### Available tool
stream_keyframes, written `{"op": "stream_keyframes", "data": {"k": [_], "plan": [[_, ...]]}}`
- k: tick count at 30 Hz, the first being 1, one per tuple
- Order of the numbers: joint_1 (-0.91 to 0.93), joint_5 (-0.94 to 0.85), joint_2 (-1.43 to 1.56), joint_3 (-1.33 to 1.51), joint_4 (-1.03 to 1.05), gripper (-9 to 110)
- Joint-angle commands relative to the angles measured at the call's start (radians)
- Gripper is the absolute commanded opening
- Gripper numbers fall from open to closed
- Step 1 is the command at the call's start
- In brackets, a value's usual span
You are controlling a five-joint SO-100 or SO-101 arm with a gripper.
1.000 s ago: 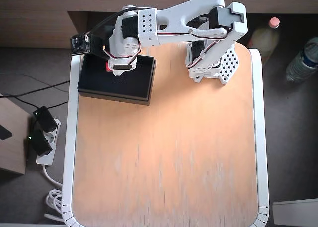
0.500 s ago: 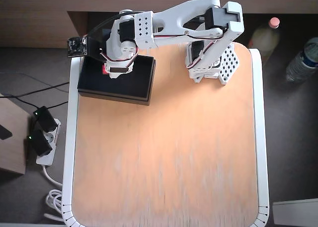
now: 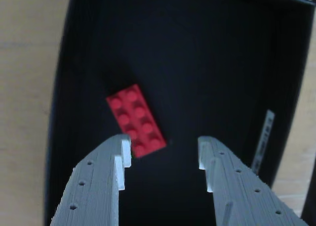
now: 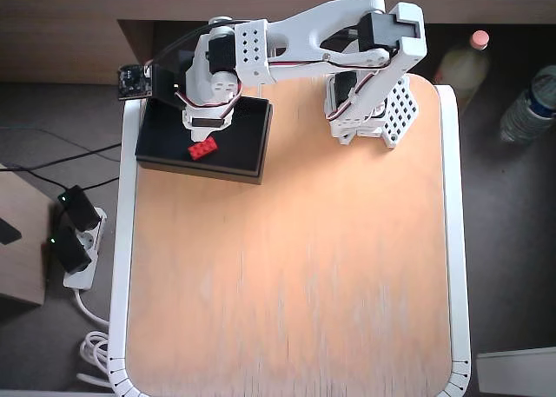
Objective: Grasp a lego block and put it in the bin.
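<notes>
The red lego block (image 3: 136,120) lies flat on the dark floor of the black bin (image 3: 207,48), studs up and turned at a slant, with 2 rows of studs showing in the wrist view. In that view the end effector (image 3: 165,154) hangs above the bin with its 2 grey fingers (image 3: 101,186) spread apart and nothing between them; the left finger's tip overlaps the near end of the block in the picture, but whether it touches the block cannot be told. A thin white strip (image 3: 263,141) runs along the bin's right wall in the wrist view. In the overhead view the block (image 4: 203,149) rests about midway across the bin (image 4: 248,149), near its front wall, just below the end effector (image 4: 207,128). The bin stands at the far left corner of the light wooden worktop (image 4: 295,275), and the white arm (image 4: 321,32) reaches across to it from its base (image 4: 373,110) at the far right part of the worktop. Off the worktop, 2 bottles (image 4: 530,102) stand at the right, and a power strip (image 4: 74,241) with cables lies on the floor at the left.
</notes>
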Motion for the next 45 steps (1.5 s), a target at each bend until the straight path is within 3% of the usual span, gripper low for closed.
{"op": "stream_keyframes", "data": {"k": [1,9,14,19,29,36,45], "plan": [[-0.066,-0.035,0.183,-0.117,-0.031,14],[-0.267,-0.135,0.492,-0.115,-0.029,12],[-0.411,-0.173,0.644,-0.114,-0.023,2],[-0.583,-0.195,0.778,-0.114,0.003,0],[-1.028,-0.091,0.960,-0.081,0.114,0],[-1.295,0.031,1.135,0.147,0.112,0],[-1.341,0.041,1.293,0.506,0.110,0]]}}
